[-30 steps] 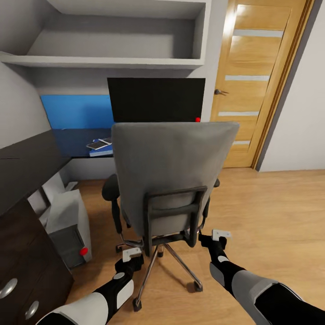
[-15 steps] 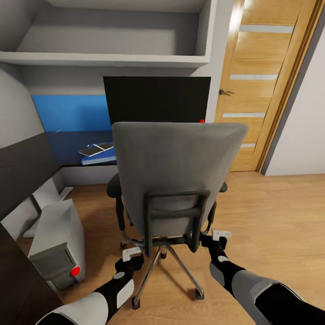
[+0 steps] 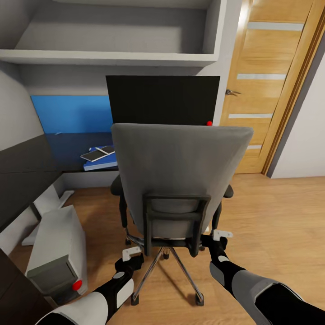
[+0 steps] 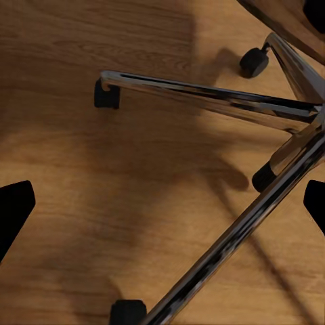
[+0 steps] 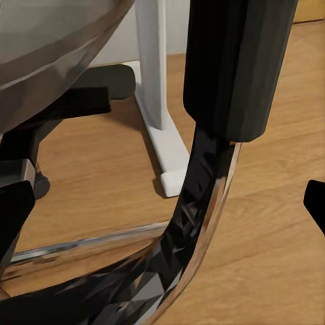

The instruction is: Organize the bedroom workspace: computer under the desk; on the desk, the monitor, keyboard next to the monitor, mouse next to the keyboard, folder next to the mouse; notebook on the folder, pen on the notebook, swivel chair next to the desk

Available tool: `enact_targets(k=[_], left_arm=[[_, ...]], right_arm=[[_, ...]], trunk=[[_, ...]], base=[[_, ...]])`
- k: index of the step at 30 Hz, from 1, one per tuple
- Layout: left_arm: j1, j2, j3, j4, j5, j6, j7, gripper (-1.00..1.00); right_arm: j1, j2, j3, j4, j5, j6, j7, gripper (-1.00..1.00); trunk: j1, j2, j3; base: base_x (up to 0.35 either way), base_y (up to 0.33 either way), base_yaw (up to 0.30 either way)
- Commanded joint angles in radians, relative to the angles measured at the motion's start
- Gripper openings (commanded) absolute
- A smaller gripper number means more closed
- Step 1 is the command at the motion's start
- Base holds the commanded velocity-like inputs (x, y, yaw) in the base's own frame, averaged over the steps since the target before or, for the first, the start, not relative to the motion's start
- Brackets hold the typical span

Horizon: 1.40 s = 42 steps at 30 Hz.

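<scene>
Both grippers, left (image 3: 132,254) and right (image 3: 221,234), spread apart behind the swivel chair (image 3: 178,180); next it needs pushing toward the desk (image 3: 27,174).

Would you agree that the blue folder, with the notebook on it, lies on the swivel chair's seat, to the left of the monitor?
No. In the head view the blue folder lies on the desk, not on the swivel chair. The notebook does rest on it, left of the monitor.

Cloth, chrome and wood before me
My swivel chair (image 3: 180,176) wears matt grey cloth over a mirror-bright chrome base (image 4: 223,108); the floor (image 3: 271,212) is smooth wood.
</scene>
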Motion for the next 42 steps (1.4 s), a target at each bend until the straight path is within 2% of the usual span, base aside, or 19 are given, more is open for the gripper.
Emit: enact_targets(k=[1, 9, 32, 37, 42], left_arm=[[-0.001, 0.0, -0.018, 0.0, 0.005, -0.002, 0.004, 1.0], [-0.001, -0.001, -0.019, 0.0, 0.005, -0.002, 0.004, 1.0], [-0.001, -0.002, -0.019, 0.0, 0.005, -0.002, 0.004, 1.0], [-0.001, -0.002, -0.019, 0.0, 0.005, -0.002, 0.004, 1.0], [-0.001, -0.002, -0.02, 0.0, 0.005, -0.002, 0.004, 1.0]], right_arm=[[0.0, 0.0, 0.025, 0.001, 0.001, 0.002, -0.002, 1.0], [0.0, 0.0, 0.025, 0.002, 0.001, 0.002, -0.002, 1.0], [0.0, 0.0, 0.025, 0.002, 0.001, 0.002, -0.002, 1.0], [0.0, 0.0, 0.025, 0.002, 0.001, 0.002, -0.002, 1.0], [0.0, 0.0, 0.025, 0.001, 0.001, 0.002, -0.001, 1.0]], trunk=[[0.0, 0.0, -0.001], [0.0, 0.0, -0.001], [0.0, 0.0, -0.001], [0.0, 0.0, -0.001], [0.0, 0.0, -0.001]], base=[[0.008, 0.006, 0.0], [0.034, 0.002, 0.0], [0.171, 0.0, 0.0], [-0.008, 0.0, 0.0], [-0.266, 0.0, 0.0]])
